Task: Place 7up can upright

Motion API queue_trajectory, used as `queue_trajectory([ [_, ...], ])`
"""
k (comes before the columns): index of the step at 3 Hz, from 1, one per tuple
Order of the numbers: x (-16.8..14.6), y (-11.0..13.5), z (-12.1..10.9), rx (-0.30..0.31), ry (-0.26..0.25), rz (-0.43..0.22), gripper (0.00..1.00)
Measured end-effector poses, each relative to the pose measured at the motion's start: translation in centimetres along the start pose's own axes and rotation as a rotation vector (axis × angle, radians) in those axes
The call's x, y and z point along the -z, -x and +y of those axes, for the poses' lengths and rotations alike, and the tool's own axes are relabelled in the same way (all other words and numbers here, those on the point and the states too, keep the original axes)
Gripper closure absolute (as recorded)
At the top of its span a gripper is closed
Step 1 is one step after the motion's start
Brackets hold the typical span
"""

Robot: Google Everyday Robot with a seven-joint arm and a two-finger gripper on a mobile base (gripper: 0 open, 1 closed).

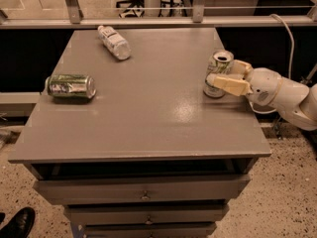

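The 7up can (218, 66), white and silver with green lettering and a silver top, stands upright on the grey table (148, 108) near its right edge. My gripper (220, 73) reaches in from the right with its cream fingers (229, 85) on either side of the can, opening around its body. The front finger covers the lower part of the can. The can's base looks to be resting on the tabletop.
A darker green can (70, 86) lies on its side at the table's left. A clear plastic bottle (114, 41) lies at the back left. A railing (163, 20) runs behind the table. Drawers (143, 195) are below the front edge. A shoe (17, 224) is at bottom left.
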State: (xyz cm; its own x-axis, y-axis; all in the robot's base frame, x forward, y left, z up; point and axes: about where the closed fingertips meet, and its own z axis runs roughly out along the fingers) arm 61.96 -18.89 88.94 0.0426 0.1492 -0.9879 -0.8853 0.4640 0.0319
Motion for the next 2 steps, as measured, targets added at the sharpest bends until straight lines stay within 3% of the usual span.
queue_trajectory([
  [1,1.1,0.6,0.0,0.018,-0.003,0.040,0.00],
  [2,2.4,2.1,-0.1,0.059,0.006,0.109,0.00],
])
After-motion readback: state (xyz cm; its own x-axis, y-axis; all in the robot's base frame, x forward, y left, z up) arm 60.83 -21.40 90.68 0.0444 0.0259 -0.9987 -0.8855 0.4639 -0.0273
